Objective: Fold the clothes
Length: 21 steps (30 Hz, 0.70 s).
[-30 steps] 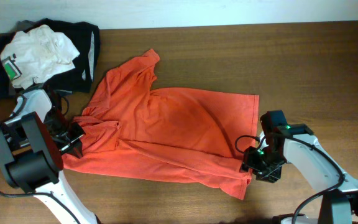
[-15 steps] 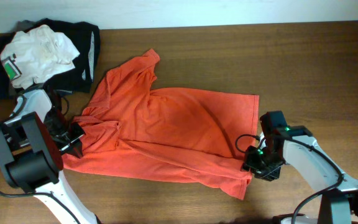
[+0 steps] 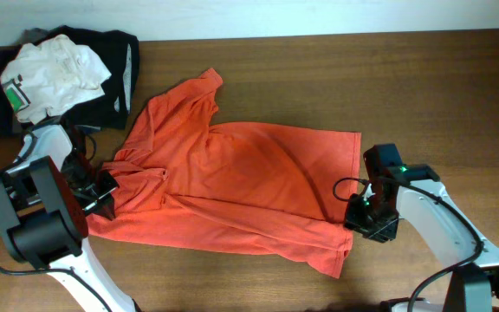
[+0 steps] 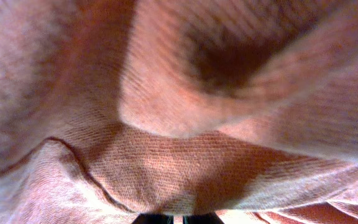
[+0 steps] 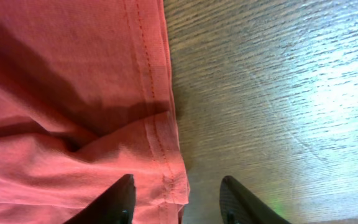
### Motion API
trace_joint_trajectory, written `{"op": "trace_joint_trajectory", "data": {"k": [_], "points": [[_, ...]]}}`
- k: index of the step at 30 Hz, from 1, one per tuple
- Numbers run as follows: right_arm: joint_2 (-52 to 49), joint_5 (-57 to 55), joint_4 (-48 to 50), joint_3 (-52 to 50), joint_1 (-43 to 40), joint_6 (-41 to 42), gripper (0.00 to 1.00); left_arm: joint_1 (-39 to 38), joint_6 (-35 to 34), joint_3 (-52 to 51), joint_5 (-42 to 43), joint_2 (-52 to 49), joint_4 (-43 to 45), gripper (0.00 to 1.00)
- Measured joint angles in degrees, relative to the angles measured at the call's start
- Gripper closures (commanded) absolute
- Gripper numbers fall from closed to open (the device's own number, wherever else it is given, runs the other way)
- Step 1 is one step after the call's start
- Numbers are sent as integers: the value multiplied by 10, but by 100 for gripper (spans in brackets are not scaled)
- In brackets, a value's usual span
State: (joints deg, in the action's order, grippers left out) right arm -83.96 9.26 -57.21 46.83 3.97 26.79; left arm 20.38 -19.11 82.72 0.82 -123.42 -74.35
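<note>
An orange polo shirt [image 3: 232, 186] lies spread and wrinkled on the wooden table. My left gripper [image 3: 102, 192] is at the shirt's left edge, shut on its fabric. In the left wrist view the orange shirt [image 4: 179, 112] fills the frame, and the dark fingertips of the left gripper [image 4: 173, 219] sit close together at the bottom. My right gripper [image 3: 359, 218] is at the shirt's lower right edge. In the right wrist view the right gripper [image 5: 182, 202] is open, with the stitched hem of the shirt [image 5: 73, 93] lying between its fingers on the table.
A pile of other clothes, a white garment [image 3: 55, 74] on a black one [image 3: 115, 52], sits at the back left corner. Bare wooden table [image 3: 440, 104] extends to the right of the shirt and along the front edge.
My right gripper has shifted slightly up and to the right along the shirt's right hem. The left gripper and the shirt have not visibly moved.
</note>
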Motion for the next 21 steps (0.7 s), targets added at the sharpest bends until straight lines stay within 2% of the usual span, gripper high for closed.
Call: {"op": "trace_joint_trajectory", "data": {"k": [2,5,9,11,12,15,20,21], "points": [[1,0,16,-22,0,0,63,0,0,0,0,0,0,93],[0,24,49,-57,0,1,64,0,0,0,2,0,0,93],[0,40,55,-60,1,2,96,0,0,0,2,0,1,93],[0,42,57,-62,1,0,96,0,0,0,2,0,1,93],[0,42,57,-62,1,2,96,0,0,0,2,0,1,99],[0,42,66,-59,-1,3,96,0,-2,0,8,0,3,99],[0,43,63,50,-73,-13,96,0,-2,0,9,1,4,99],[0,43,65,67,-87,-17,87,0,-2,0,8,1,5,99]]}}
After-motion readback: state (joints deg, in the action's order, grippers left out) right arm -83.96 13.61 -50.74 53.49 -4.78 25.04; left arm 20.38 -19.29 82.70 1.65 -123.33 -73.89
